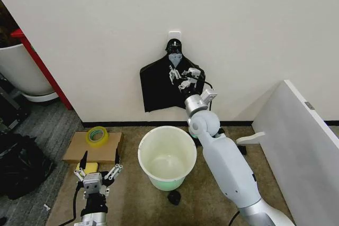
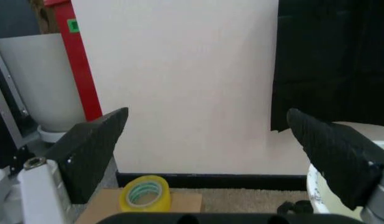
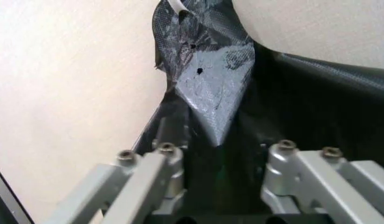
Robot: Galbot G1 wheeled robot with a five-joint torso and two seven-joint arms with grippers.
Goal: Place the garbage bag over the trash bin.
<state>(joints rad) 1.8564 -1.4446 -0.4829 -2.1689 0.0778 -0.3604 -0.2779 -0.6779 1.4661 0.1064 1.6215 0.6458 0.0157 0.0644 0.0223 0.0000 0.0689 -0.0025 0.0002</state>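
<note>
The black garbage bag hangs flat against the wall from a white hook, its top pinched and crinkled. My right gripper is raised against the bag just under that pinched top, and it is closing, with its fingers on either side of the plastic fold. The cream-white trash bin stands empty on the floor below the bag, with a pale green base. My left gripper hangs low to the bin's left, open with nothing in it. The bag's edge and the bin's rim show beyond it.
A yellow tape roll lies on a flat cardboard sheet left of the bin. A large white tub with a red frame and a bulky black sack are at far left. A white panel stands at right.
</note>
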